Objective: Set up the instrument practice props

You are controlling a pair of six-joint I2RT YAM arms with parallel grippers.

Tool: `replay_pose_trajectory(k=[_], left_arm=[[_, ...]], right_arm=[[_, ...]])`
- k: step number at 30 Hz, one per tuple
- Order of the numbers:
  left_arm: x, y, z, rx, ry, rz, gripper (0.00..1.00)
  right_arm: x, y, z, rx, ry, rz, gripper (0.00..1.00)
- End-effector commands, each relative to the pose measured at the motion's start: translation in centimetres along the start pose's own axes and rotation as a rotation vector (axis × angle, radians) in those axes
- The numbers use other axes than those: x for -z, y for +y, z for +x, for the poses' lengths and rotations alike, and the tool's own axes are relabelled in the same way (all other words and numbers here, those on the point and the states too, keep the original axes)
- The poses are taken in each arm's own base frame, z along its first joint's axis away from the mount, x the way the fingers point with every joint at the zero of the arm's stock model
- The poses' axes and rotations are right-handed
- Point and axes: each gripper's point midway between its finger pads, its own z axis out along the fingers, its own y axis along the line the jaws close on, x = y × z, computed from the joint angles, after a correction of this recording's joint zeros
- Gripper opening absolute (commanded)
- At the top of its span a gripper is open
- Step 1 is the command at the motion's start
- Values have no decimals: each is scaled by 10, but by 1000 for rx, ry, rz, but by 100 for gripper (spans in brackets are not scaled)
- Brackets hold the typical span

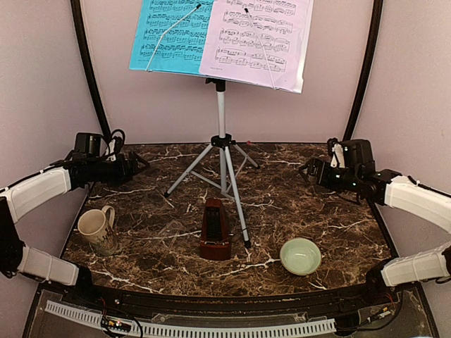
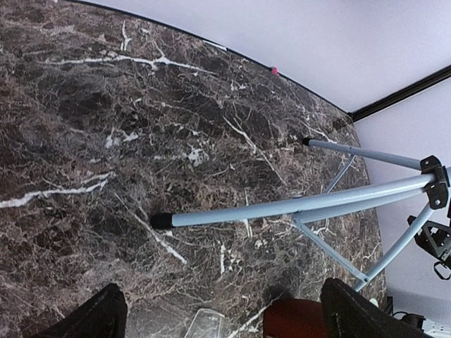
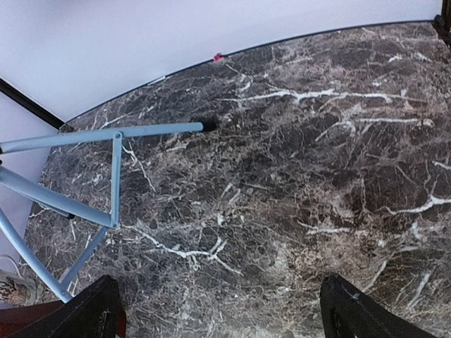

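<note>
The music stand (image 1: 221, 127) is up in the middle of the surface (image 1: 317, 204). The blue sheet (image 1: 173, 35) and lilac sheet (image 1: 257, 35) are on it, and the metronome (image 1: 214, 229) sits just in front. My 2 jaws are wide open and empty. I think setup is done. Next, I just stay clear.

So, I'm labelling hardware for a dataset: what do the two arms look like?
Left arm and right arm: white shells, black joints. The left end effector and right end effector are black and blocky, black cables looping at the wrists.
</note>
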Motion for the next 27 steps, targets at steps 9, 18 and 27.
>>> replay_pose_trajectory(k=[9,18,27], left_arm=[[11,9,36,4,0,51,99],[9,14,44,5,16,44,99],[8,15,40,6,14,36,99]], right_arm=[[-20,-24,36,-49,17,18,100],[-28,-26,47,-57,39,3,100],[-24,-24,43,-48,15,-8,100]])
